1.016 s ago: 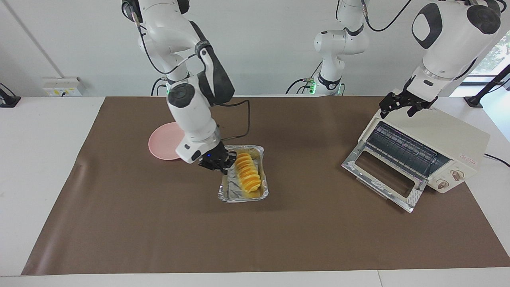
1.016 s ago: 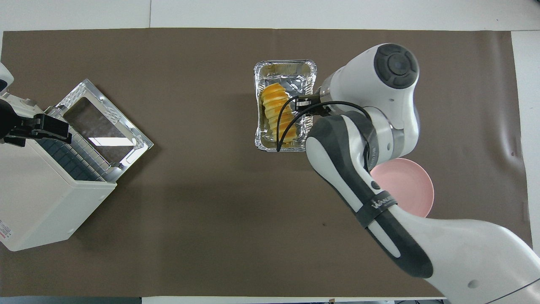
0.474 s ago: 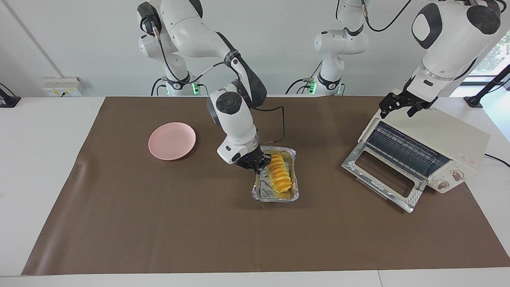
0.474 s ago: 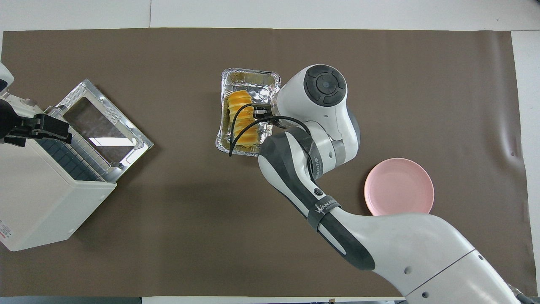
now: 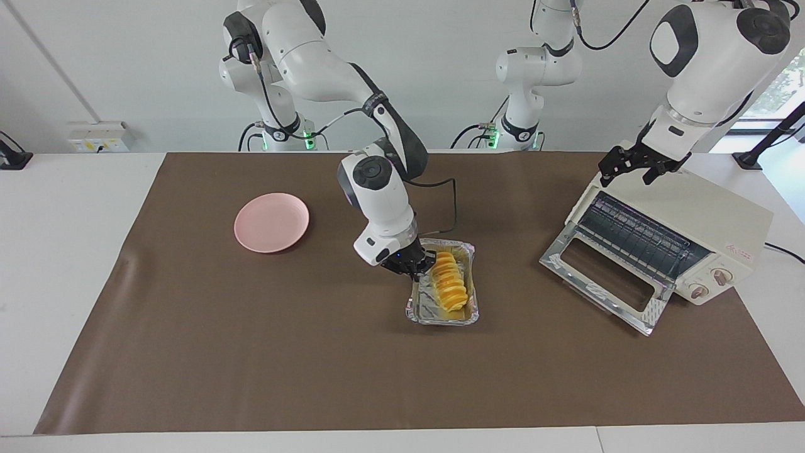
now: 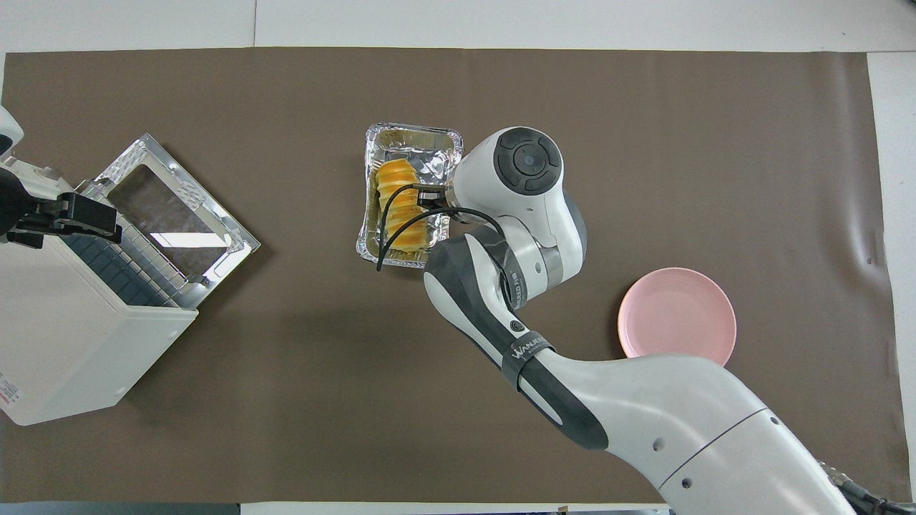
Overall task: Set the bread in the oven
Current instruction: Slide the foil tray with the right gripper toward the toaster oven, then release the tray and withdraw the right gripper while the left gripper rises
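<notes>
The yellow-orange ridged bread (image 5: pixel 451 281) (image 6: pixel 401 207) lies in a crinkled foil tray (image 5: pixel 440 318) (image 6: pixel 411 134) at the middle of the brown mat. My right gripper (image 5: pixel 416 267) (image 6: pixel 431 197) is shut on the tray's long rim, on the side toward the right arm's end, right beside the loaf. The cream oven (image 5: pixel 710 214) (image 6: pixel 64 336) stands at the left arm's end of the table, and its glass door (image 5: pixel 604 277) (image 6: pixel 172 214) is dropped open with the wire rack showing. Over the oven's top edge above the door, my left gripper (image 5: pixel 635 165) (image 6: pixel 71 214) hangs open and waits.
A pink plate (image 5: pixel 271 222) (image 6: pixel 676 312) sits on the mat toward the right arm's end. Bare mat lies between the tray and the oven door. The right arm's elbow stretches over the mat between plate and tray.
The right gripper has carried the tray with the bread from beside the pink plate toward the oven's end of the table. The left arm has stayed still.
</notes>
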